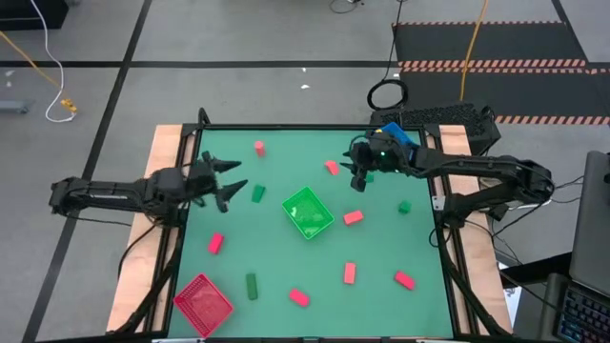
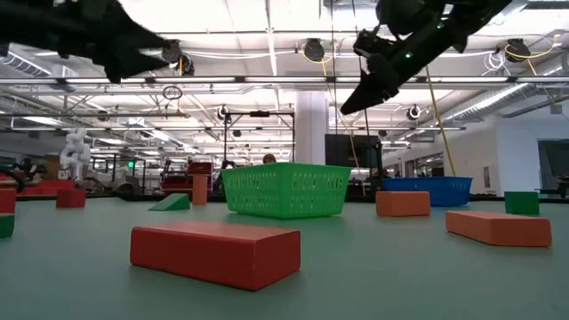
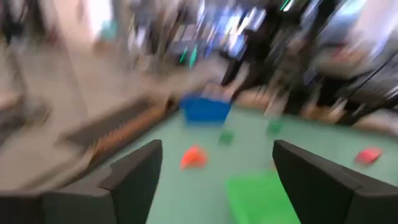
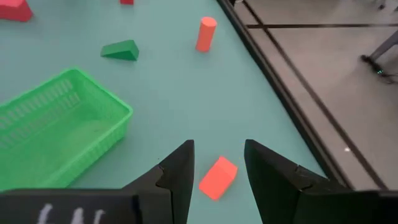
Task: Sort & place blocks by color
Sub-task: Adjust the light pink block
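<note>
the right gripper (image 4: 217, 163) hangs above a red block (image 4: 218, 177) that shows between its two fingers, straight below it and not yet touched. the block's long axis runs slantwise to the gap between the fingers, so the wrist probably needs a small turn before the descent. in the high view this block (image 1: 332, 168) lies near the mat's far edge, just beside the right gripper (image 1: 358, 171) and well apart from the left one, so the right arm is clearly the nearer. the right fingers stand partly apart, wide enough to take the block across its short side, and hold nothing. the red bin (image 1: 202, 303) sits at the near left corner, far from this claw, while the green bin (image 1: 308, 212) is close by it on the side toward the mat's middle. the left gripper (image 1: 227, 181) hovers at the left of the mat, spread wide and empty, with a green block (image 1: 257, 193) just beyond its fingertips.
</note>
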{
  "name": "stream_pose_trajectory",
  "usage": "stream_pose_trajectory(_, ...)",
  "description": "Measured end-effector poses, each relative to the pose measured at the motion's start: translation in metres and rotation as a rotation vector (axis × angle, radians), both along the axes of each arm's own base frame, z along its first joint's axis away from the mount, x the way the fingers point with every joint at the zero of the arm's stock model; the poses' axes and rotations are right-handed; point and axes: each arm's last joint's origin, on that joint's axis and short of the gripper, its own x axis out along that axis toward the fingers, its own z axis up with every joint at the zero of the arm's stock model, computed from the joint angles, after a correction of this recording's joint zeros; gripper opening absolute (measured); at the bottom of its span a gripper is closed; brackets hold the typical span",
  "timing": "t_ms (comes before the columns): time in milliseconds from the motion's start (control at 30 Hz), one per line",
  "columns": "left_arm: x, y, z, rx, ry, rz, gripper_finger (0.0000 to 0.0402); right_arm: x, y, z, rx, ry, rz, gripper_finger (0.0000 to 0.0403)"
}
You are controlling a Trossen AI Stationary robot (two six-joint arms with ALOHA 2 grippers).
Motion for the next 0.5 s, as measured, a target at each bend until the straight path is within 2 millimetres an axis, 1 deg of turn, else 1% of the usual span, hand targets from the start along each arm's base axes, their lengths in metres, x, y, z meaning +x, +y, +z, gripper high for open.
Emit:
stream_pose_trajectory(100, 0.015, 0.003, 0.008, -0.106, 0.187, 0.086, 0.0319, 0.008, -0.003, -0.002, -0.012, -0.033, 0.004, 0.0134)
stream_pose_trajectory(167, 0.025, 0.004, 0.012, -0.181, 0.307, 0.134, 0.031, 0.011, -0.004, -0.002, -0.027, -0.053, 0.006, 0.0134)
stream_pose_trajectory(267, 0.039, 0.004, 0.018, -0.295, 0.455, 0.207, 0.0285, 0.016, -0.006, 0.003, -0.07, -0.113, 0.01, 0.0134)
stream_pose_trajectory(333, 0.047, 0.004, 0.021, -0.36, 0.567, 0.257, 0.0264, 0.019, -0.007, 0.009, -0.121, -0.174, 0.022, 0.0134)
stream_pose_trajectory(433, 0.053, 0.005, 0.023, -0.414, 0.764, 0.346, 0.0233, 0.022, -0.008, 0.021, -0.212, -0.268, 0.045, 0.0134)
stream_pose_trajectory(500, 0.054, 0.008, 0.023, -0.443, 0.87, 0.419, 0.0215, 0.022, -0.005, 0.026, -0.236, -0.302, 0.057, 0.0134)
